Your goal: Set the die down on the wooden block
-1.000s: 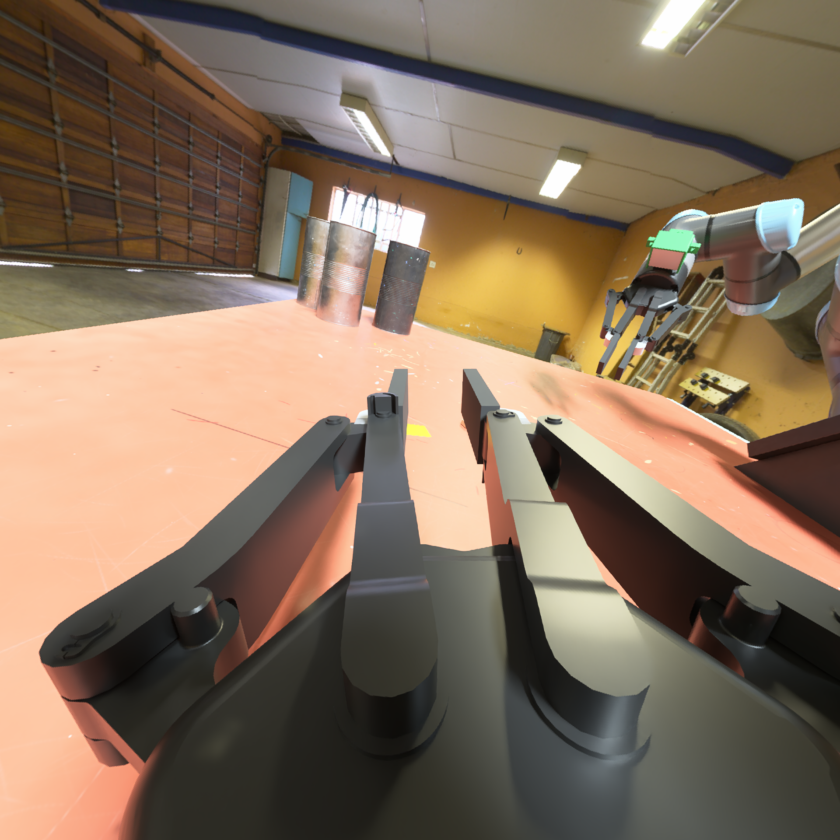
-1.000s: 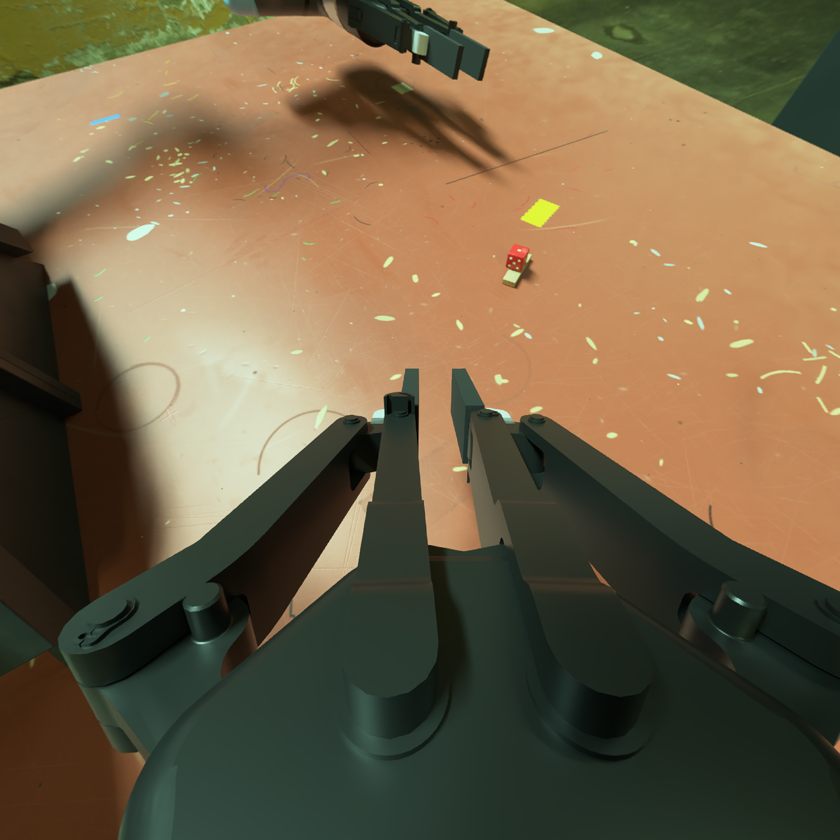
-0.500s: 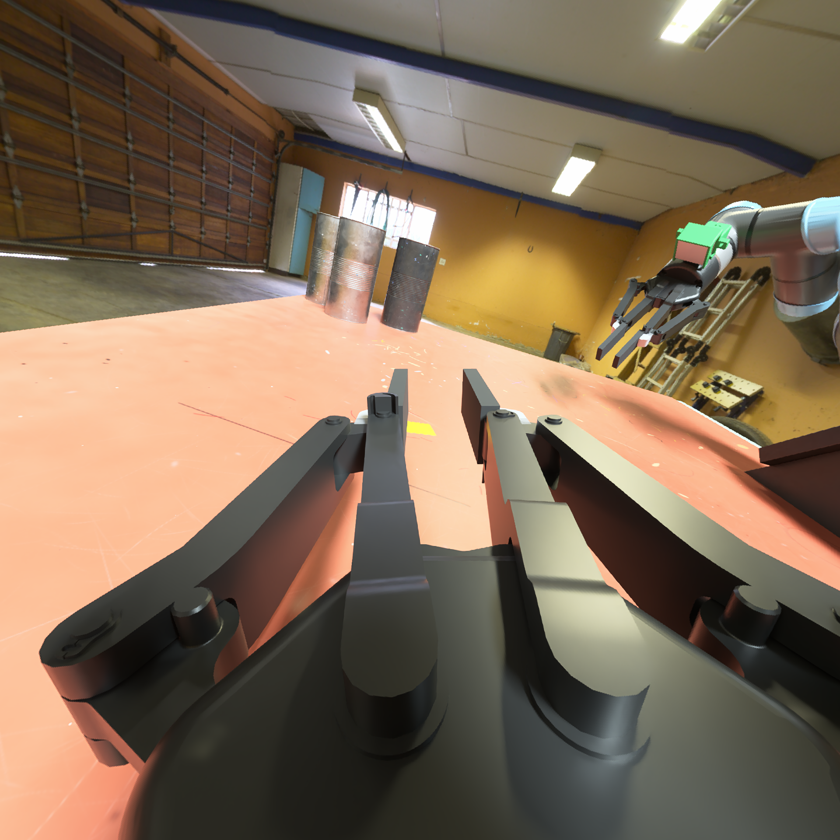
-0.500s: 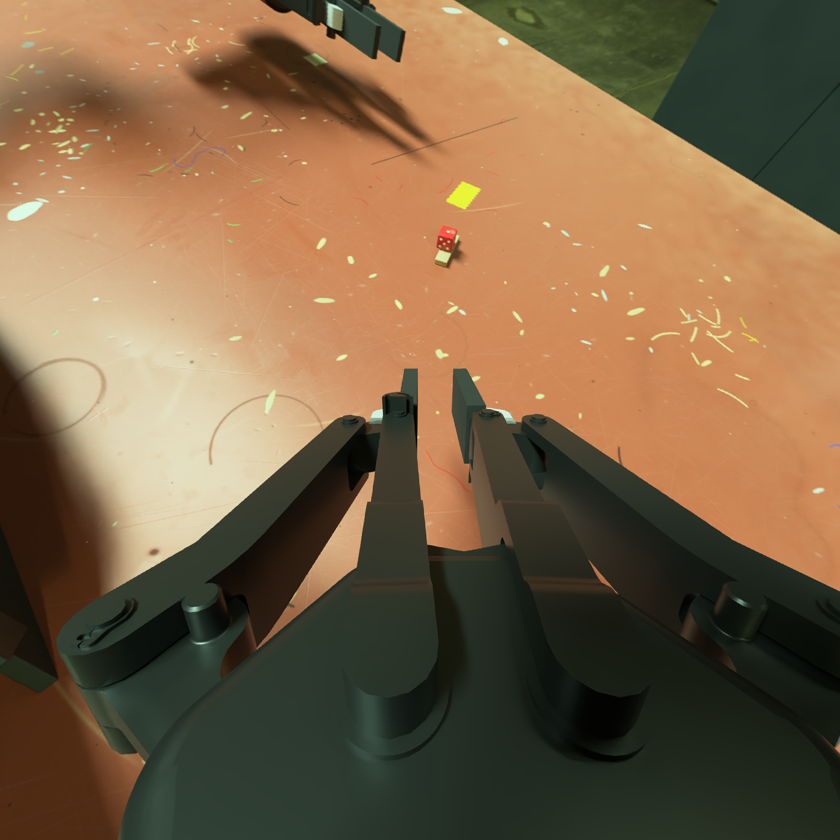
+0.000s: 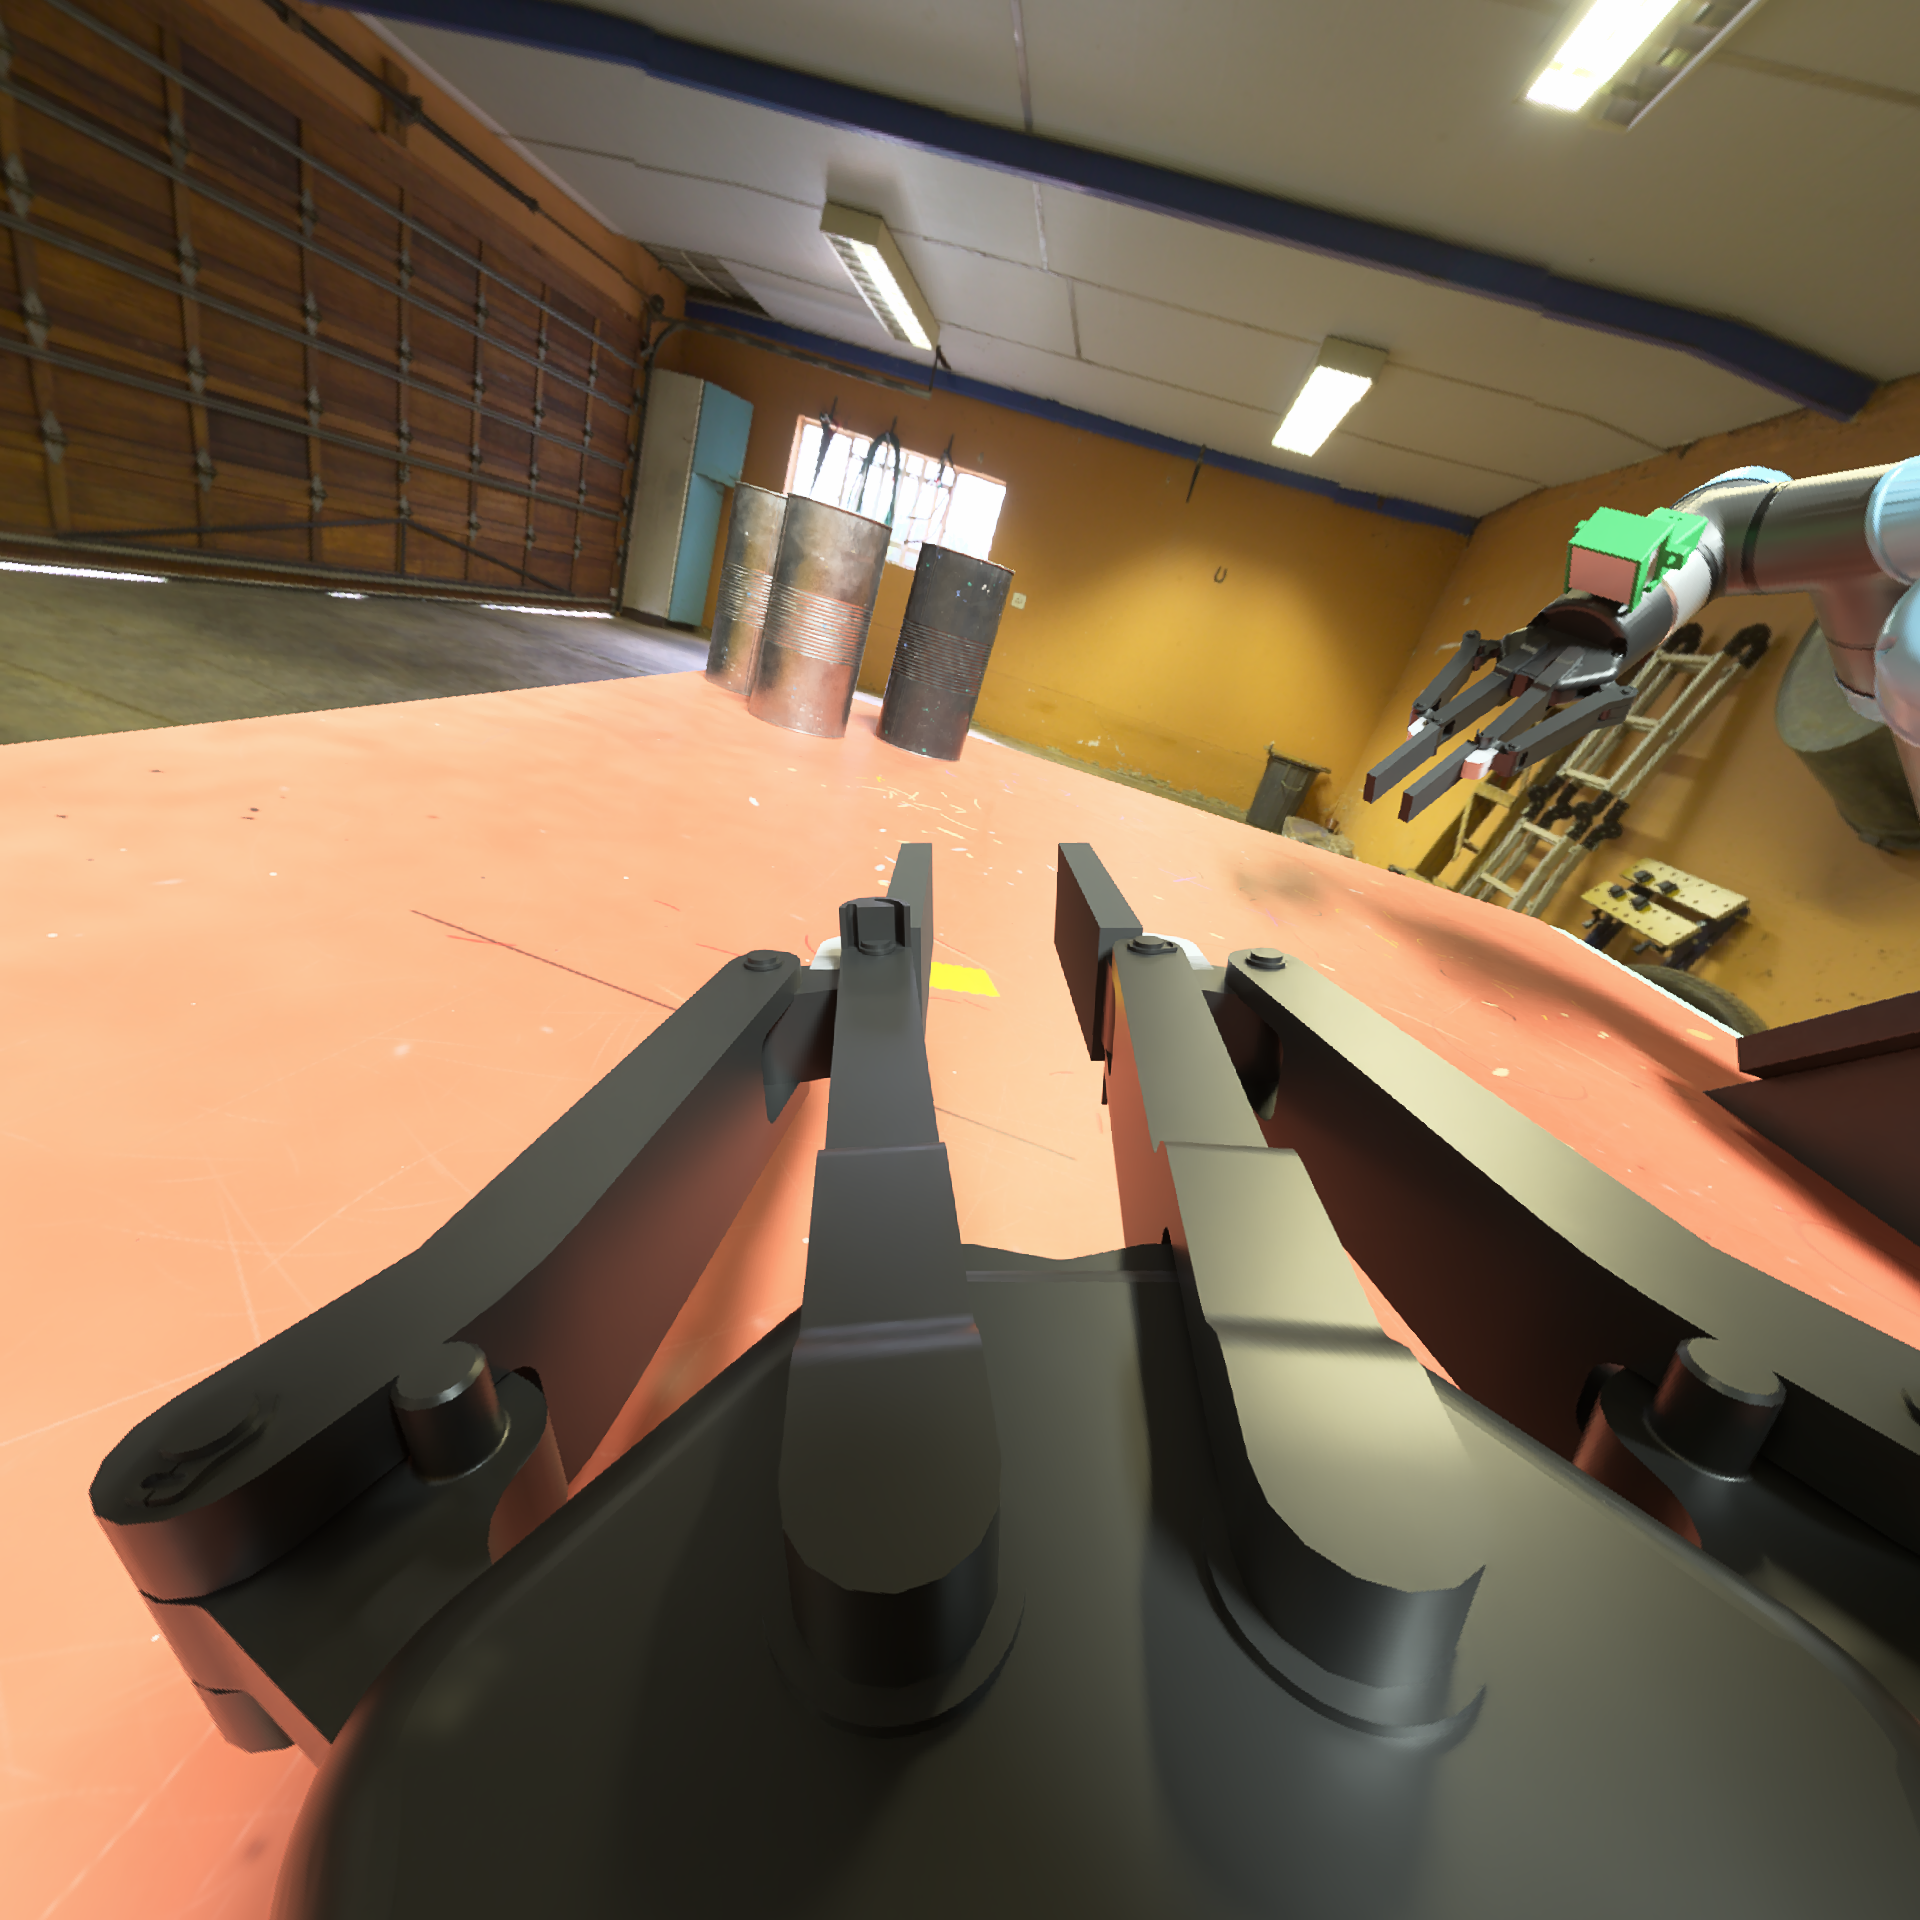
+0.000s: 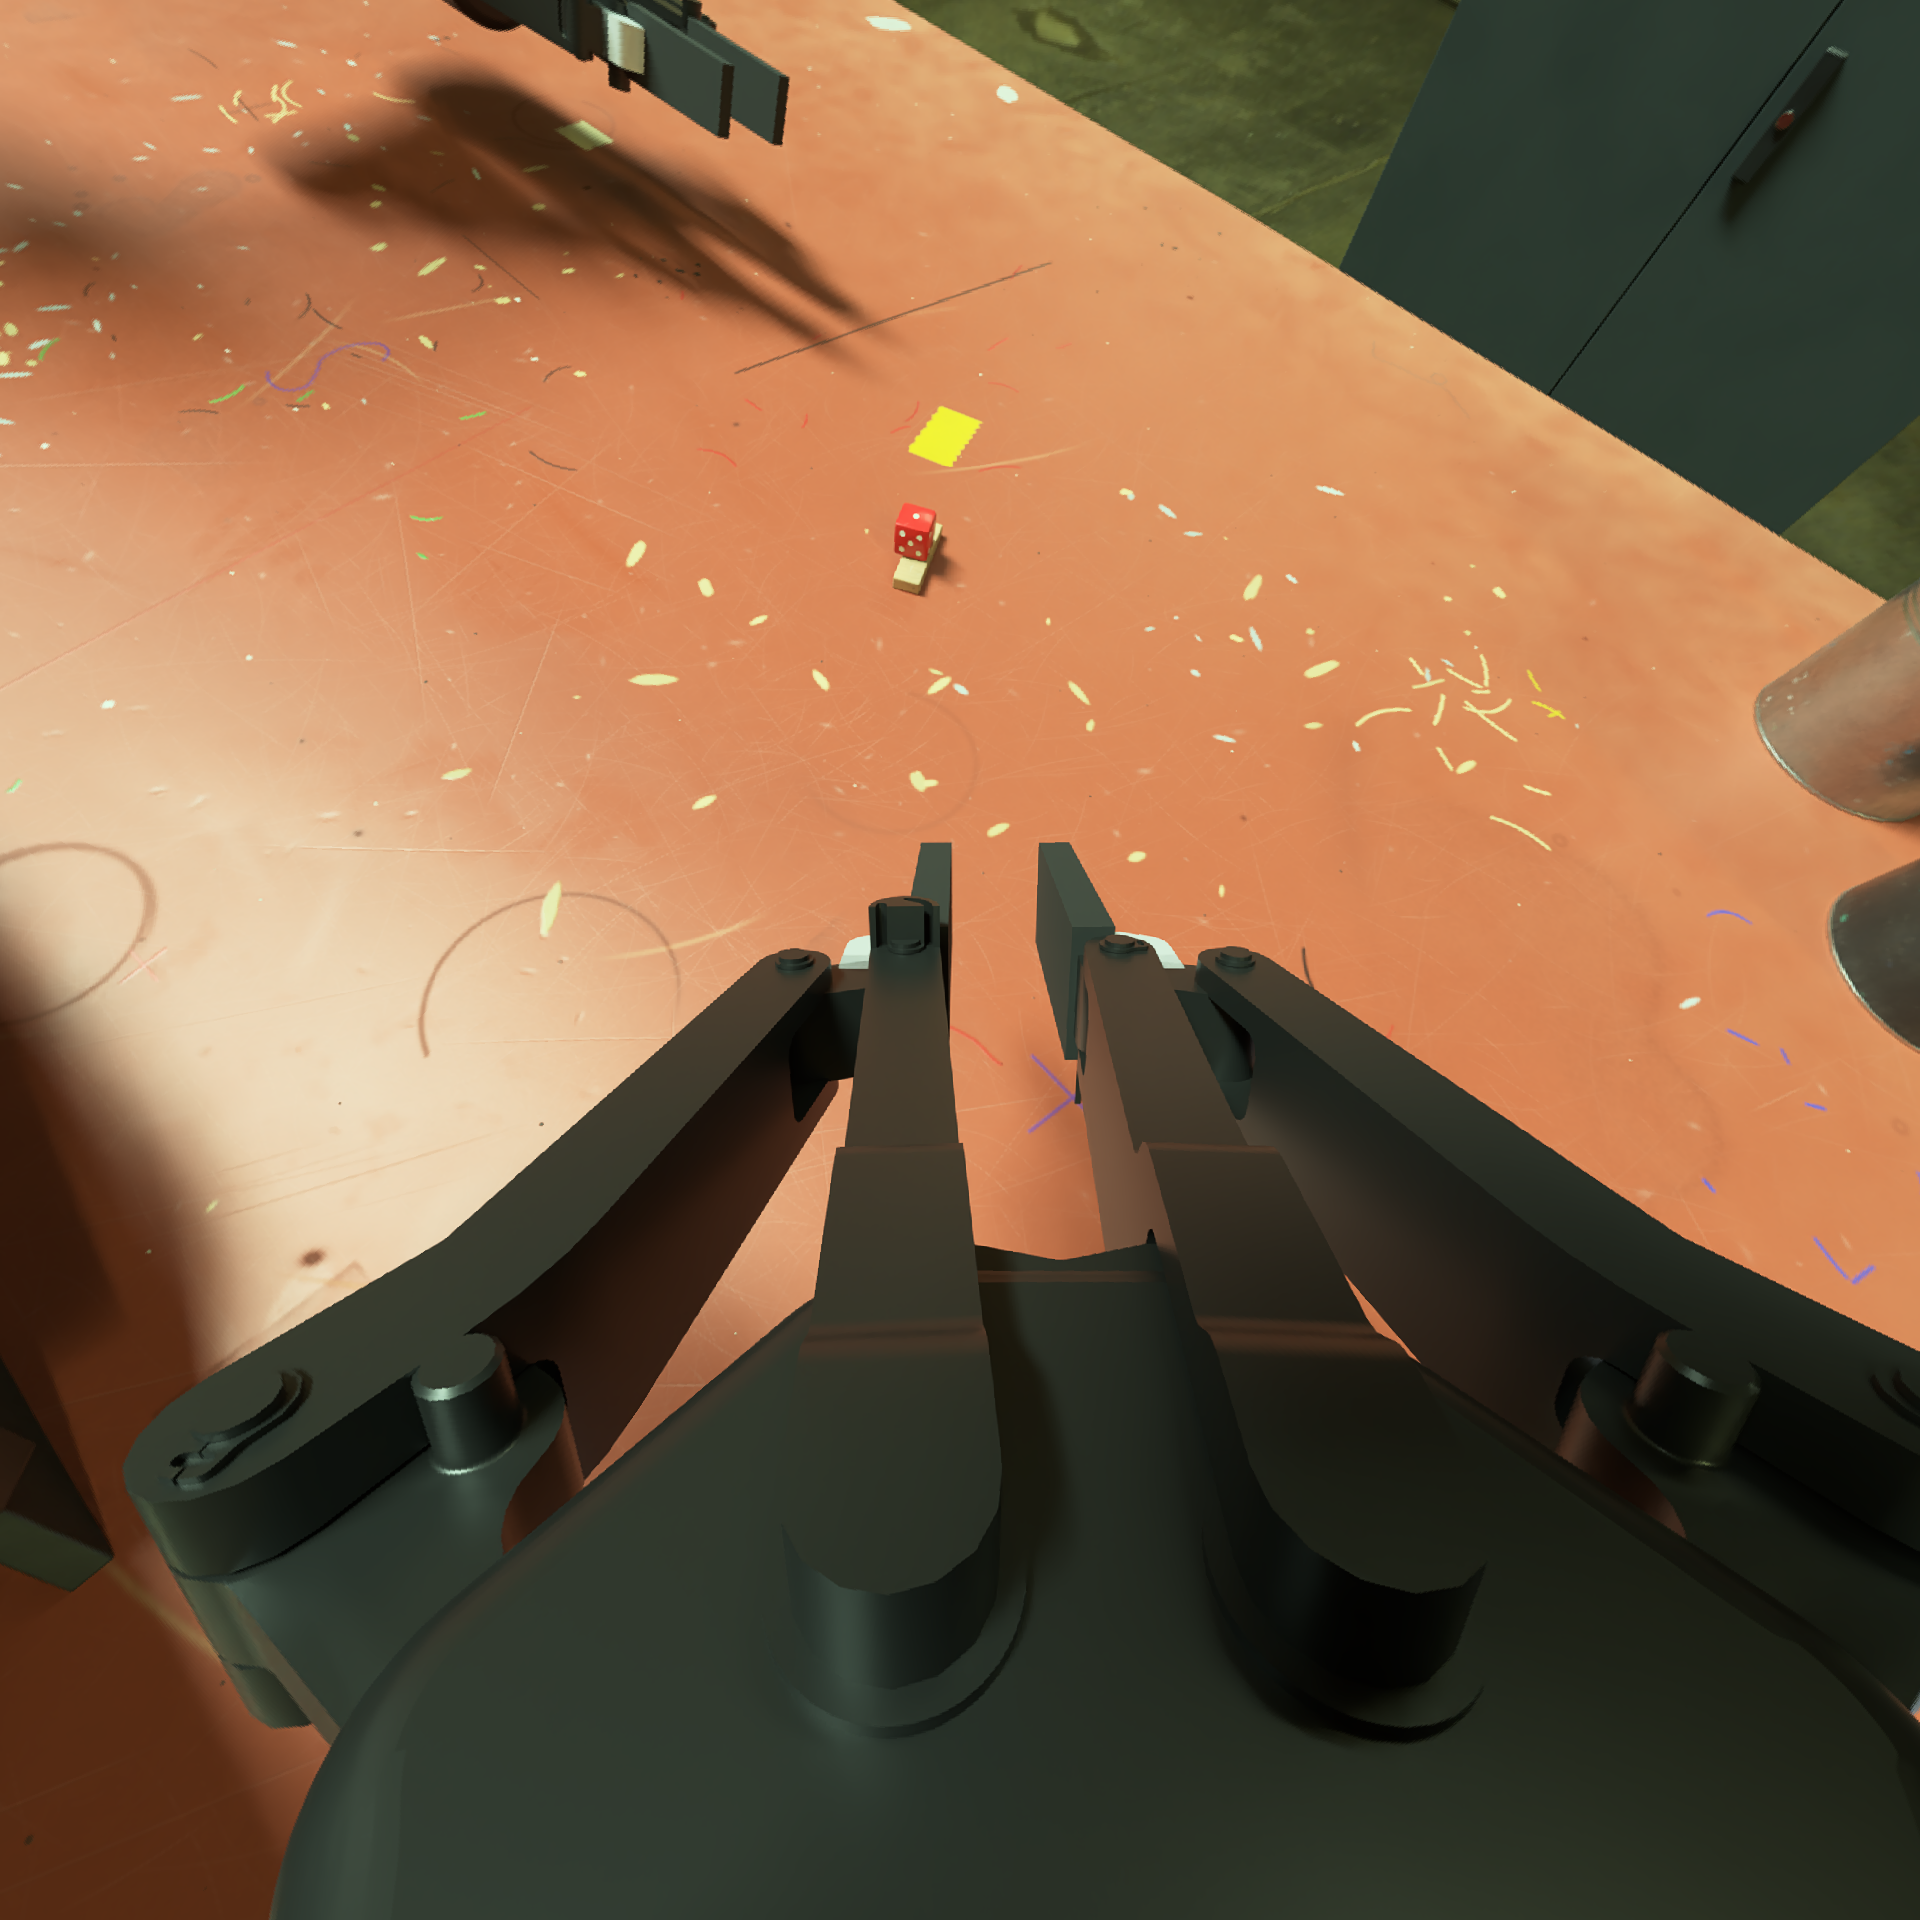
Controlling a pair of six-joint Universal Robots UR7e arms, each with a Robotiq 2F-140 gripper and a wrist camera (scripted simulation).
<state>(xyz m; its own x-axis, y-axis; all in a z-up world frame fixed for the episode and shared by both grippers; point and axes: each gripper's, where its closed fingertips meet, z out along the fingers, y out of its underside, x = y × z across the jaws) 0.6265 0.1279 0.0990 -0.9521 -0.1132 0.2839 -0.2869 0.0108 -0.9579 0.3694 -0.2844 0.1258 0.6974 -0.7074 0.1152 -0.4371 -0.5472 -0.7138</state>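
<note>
A small red die (image 6: 914, 530) with white pips sits on top of a small pale wooden block (image 6: 912, 575) on the orange table (image 6: 520, 675). My right gripper (image 6: 994, 862) hangs above the table well short of them; its jaws are a narrow gap apart and hold nothing. My left gripper (image 5: 994, 862) is low over the table, jaws also slightly apart and empty. It shows in the right wrist view (image 6: 727, 94) at the top. The right gripper also shows in the left wrist view (image 5: 1397, 795), high at the right. The die and block are hidden in the left wrist view.
A flat yellow patch (image 6: 944, 435) lies just beyond the die. Two metal barrels (image 6: 1849, 717) stand at the table's right edge. A dark cabinet (image 6: 1662, 208) stands off the table. A dark box (image 5: 1849, 1081) sits at the right; the barrels (image 5: 821, 623) stand far behind.
My right gripper has drawn back and swung away from the die, which stays on the block. My left gripper has barely moved. Neither gripper's jaw gap has changed.
</note>
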